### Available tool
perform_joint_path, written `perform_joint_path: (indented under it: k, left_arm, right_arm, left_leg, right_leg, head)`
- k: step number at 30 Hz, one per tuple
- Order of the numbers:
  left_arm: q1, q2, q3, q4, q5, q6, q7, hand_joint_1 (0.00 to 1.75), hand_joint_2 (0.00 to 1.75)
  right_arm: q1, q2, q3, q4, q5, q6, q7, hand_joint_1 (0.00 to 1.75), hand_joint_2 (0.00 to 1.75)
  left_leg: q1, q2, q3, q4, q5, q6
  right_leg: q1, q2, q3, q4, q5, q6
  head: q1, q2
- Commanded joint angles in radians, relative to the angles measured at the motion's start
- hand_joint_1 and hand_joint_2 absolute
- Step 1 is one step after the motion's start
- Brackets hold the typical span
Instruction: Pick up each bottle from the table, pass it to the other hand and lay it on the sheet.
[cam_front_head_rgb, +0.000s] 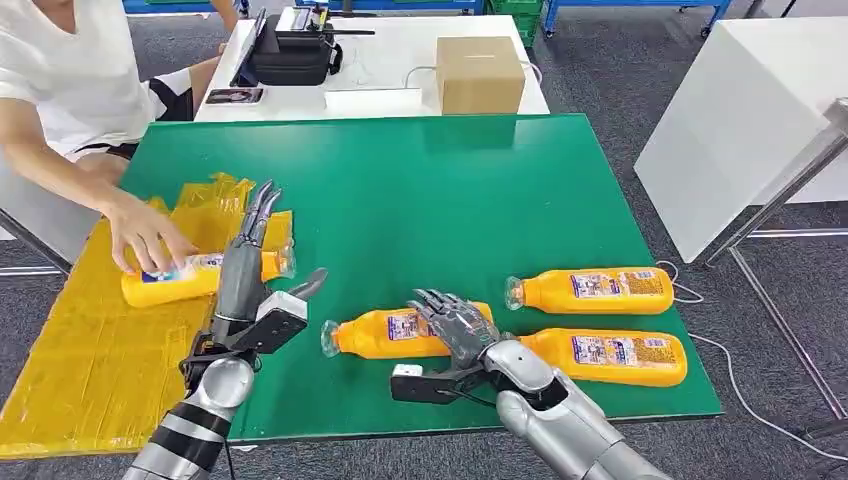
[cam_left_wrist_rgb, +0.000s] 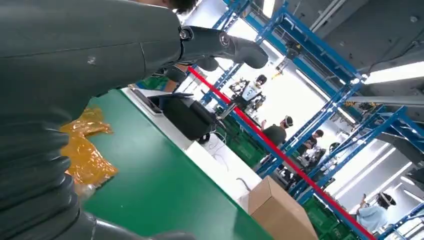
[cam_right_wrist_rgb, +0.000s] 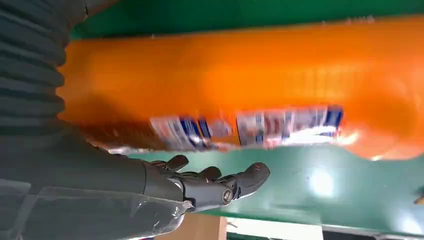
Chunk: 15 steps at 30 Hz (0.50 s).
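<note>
Orange bottle (cam_front_head_rgb: 400, 333) with a blue-and-white label lies on the green surface (cam_front_head_rgb: 440, 200), right robot hand (cam_front_head_rgb: 455, 325) draped over it (grip unclear); left robot hand (cam_front_head_rgb: 255, 250) open above the sheet (cam_front_head_rgb: 80, 350); its wrist view shows shelving

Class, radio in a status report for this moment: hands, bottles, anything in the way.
Left hand open above the sheet bottle; right hand open over the nearest table bottle. Two more bottles wait right. A person's hand rests on the sheet bottle.
</note>
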Motion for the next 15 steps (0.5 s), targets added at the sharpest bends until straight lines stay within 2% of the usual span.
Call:
perform_joint_path:
  k: [1, 7, 10, 11, 12, 13, 14, 15]
  left_arm:
    - [-0.033, 0.002, -0.019, 0.042, 0.001, 0.001, 0.001, 0.0, 1.75]
    - [-0.035, 0.0, -0.02, 0.046, 0.008, -0.001, 0.001, 0.0, 1.75]
    - [-0.028, -0.003, -0.021, 0.042, 0.011, -0.004, 0.005, 0.0, 1.75]
    - [-0.024, -0.004, -0.023, 0.041, 0.009, -0.004, 0.007, 0.0, 1.75]
    - [-0.023, -0.005, -0.024, 0.041, 0.01, -0.006, 0.008, 0.0, 1.75]
    - [-0.023, -0.005, -0.024, 0.041, 0.01, -0.006, 0.008, 0.0, 1.75]
    - [-0.021, -0.005, -0.025, 0.039, 0.01, -0.006, 0.008, 0.0, 1.75]
    - [-0.021, -0.005, -0.025, 0.039, 0.01, -0.006, 0.008, 0.0, 1.75]
  right_arm:
    - [-0.052, -0.008, 0.04, 0.086, -0.004, 0.01, -0.004, 0.0, 1.75]
    - [-0.057, -0.011, 0.051, 0.1, -0.002, 0.017, 0.002, 0.0, 1.75]
    - [-0.059, -0.01, 0.057, 0.131, 0.033, 0.003, 0.047, 0.0, 1.75]
    - [-0.061, -0.005, 0.056, 0.146, 0.05, -0.006, 0.064, 0.14, 1.75]
    - [-0.061, 0.0, 0.05, 0.157, 0.058, -0.009, 0.071, 0.86, 1.75]
    - [-0.061, 0.0, 0.05, 0.157, 0.058, -0.009, 0.071, 1.29, 1.75]
    - [-0.062, 0.001, 0.049, 0.161, 0.059, -0.009, 0.071, 1.4, 1.75]
    - [-0.062, 0.001, 0.049, 0.161, 0.059, -0.009, 0.071, 1.68, 1.75]
  left_leg:
    - [0.001, 0.001, 0.001, 0.0, -0.001, -0.002]
    - [0.002, 0.001, 0.001, 0.0, -0.001, -0.002]
    - [0.001, 0.0, 0.001, 0.0, -0.001, -0.002]
    - [0.002, 0.0, 0.001, -0.001, -0.001, -0.002]
    - [0.002, 0.001, 0.002, -0.001, -0.001, -0.003]
    - [0.001, 0.0, 0.001, -0.001, 0.0, -0.002]
    - [0.002, 0.0, 0.002, -0.001, -0.001, -0.002]
    - [0.001, 0.001, 0.002, -0.001, -0.001, -0.002]
  right_leg:
    - [0.001, 0.0, 0.001, 0.0, 0.0, -0.001]
    - [0.002, -0.001, 0.002, -0.002, 0.0, -0.002]
    - [0.001, -0.001, 0.002, -0.001, 0.0, -0.001]
    - [0.002, -0.001, 0.002, -0.002, 0.0, -0.001]
    - [0.002, -0.001, 0.003, -0.003, 0.0, -0.002]
    - [0.001, -0.001, 0.002, -0.001, 0.0, -0.001]
    - [0.002, -0.001, 0.002, -0.002, 0.0, -0.002]
    - [0.001, -0.001, 0.002, -0.001, 0.0, -0.001]
  head:
    - [0.0, 0.0]
    - [0.0, 0.0]
    - [0.0, 0.0]
    - [0.0, 0.0]
    - [0.0, 0.0]
    - [0.0, 0.0]
    - [0.0, 0.0]
    - [0.0, 0.0]
